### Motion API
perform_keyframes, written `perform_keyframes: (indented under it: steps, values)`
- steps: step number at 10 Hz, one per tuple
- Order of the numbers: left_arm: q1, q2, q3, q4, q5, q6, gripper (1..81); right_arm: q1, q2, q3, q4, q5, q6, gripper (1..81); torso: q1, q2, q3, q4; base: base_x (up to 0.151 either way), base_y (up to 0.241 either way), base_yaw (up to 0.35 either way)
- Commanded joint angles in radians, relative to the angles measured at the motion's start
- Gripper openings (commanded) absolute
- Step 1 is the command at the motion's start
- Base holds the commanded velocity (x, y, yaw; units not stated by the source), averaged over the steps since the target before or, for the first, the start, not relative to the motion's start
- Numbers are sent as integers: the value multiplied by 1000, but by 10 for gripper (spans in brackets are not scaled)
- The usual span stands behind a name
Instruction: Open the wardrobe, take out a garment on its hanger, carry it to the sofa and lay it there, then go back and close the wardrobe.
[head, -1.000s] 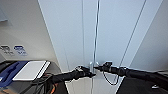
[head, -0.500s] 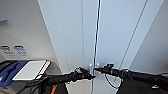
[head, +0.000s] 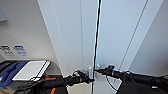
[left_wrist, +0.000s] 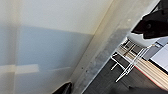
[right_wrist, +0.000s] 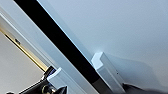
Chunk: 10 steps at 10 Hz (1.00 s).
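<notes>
The wardrobe (head: 75, 37) stands right in front of me, white, with two tall flat doors. A thin dark gap (head: 96, 45) runs between them, so they are slightly ajar. My left gripper (head: 88, 79) sits at the left door's small white handle (head: 89, 71). My right gripper (head: 98, 71) reaches the right door's handle (head: 98, 67). In the right wrist view the right handle (right_wrist: 105, 67) is a white block beside the dark gap (right_wrist: 62, 47), and the left handle (right_wrist: 56, 74) lies across it, with dark gripper parts below it. The left wrist view looks along the white door face (left_wrist: 50, 45).
A low surface with a white panel (head: 30, 70) and a blue object (head: 10, 72) lies at the lower left, under wall labels (head: 20, 50). The left wrist view shows a white chair with wire legs (left_wrist: 132, 60) on dark floor beside the wardrobe's base.
The dark gap between the doors has widened a little. Both arms stay at the handles, but have shifted a few centimetres sideways.
</notes>
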Motion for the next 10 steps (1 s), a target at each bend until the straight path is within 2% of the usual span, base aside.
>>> perform_keyframes:
  steps: [1,4,10]
  values:
    - [-124,27,160,-11,0,-9,811,104,37,125,-6,-72,15,811,0,0,0,0,0,0,0]
    - [-123,16,222,-12,-2,-9,811,70,45,173,-13,-72,4,811,0,0,0,0,0,0,0]
    - [-104,-67,350,-11,-31,-7,811,-2,-7,248,-19,-70,3,811,0,0,0,0,0,0,0]
